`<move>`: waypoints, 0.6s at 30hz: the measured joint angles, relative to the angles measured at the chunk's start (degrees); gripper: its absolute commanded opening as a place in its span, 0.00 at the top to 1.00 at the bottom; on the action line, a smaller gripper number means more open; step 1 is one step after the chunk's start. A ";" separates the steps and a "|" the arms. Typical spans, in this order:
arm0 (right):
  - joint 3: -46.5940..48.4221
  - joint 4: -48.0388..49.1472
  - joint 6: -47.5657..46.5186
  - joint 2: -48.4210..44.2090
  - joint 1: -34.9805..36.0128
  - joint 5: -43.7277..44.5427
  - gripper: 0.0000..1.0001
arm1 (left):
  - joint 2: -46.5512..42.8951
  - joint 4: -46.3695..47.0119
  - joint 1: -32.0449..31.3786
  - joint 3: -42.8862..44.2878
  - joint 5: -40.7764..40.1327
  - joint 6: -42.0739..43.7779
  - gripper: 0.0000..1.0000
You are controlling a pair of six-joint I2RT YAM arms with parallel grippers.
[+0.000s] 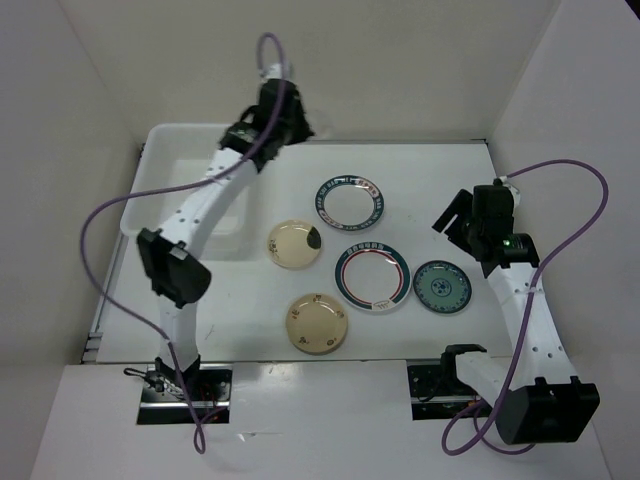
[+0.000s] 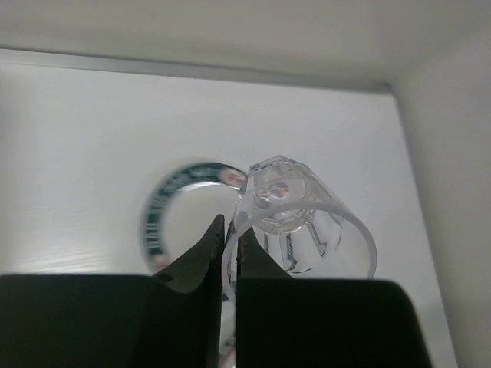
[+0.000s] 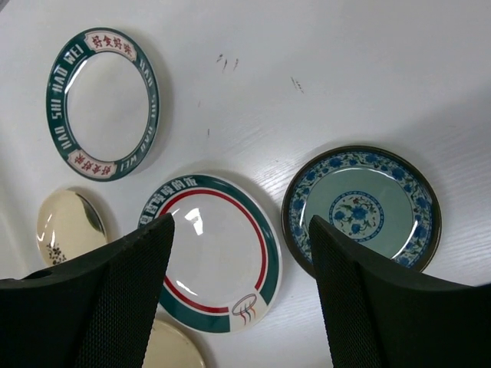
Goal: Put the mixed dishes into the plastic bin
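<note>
White counter boxed in by plain white walls, plastic bin (image 1: 185,170) at the far left. Left claw (image 2: 229,230) is clamped on the rim wall of a clear cup (image 2: 295,222), one finger inside and one outside, cup base pointing away from the wrist camera. It sits at the far side just right of the bin, not over it. Right claw (image 3: 242,230) has its fingers parted with nothing between them, hovering above the right-hand plates. All five plates lie flat on the counter, none in the bin: green-rimmed plate (image 1: 351,203) far centre, red-ringed plate (image 1: 372,277) nearer, teal plate (image 1: 442,286) just right of that, two cream plates (image 1: 295,245) (image 1: 318,323) on the left of the group. Handling guess: the cup looks light, thin and slick, so a rim pinch can rotate; lower it in, don't drop it. The plates look rigid, glossy and chippable, and lie flush with the counter, so there's no way under them. Take each at its raised rim, one finger inside the lip, one outside. The teal one is closest to the right claw. Set them down in the bin flat so they stack rather than clatter.
</note>
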 measured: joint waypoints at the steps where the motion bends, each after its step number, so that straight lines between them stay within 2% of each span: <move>1: 0.00 0.02 -0.02 -0.15 0.00 -0.26 0.22 | -3.15 0.31 2.60 -2.97 -0.07 -0.15 1.00; 4: 0.00 0.09 -0.09 -0.33 0.00 -0.83 0.21 | -12.15 -0.68 13.55 -12.28 -2.27 -0.13 1.00; 7: 0.00 0.22 -0.44 -0.31 0.00 -1.09 0.21 | -16.13 -1.77 20.79 -19.06 -4.17 0.02 1.00; 12: -0.11 0.33 -0.70 -0.26 0.00 -1.42 0.21 | -16.85 -6.47 26.40 -28.61 -2.91 1.49 1.00; 18: -0.85 0.33 -0.85 -0.24 0.00 -1.99 0.21 | -16.72 -10.58 29.53 -31.63 -4.07 3.28 1.00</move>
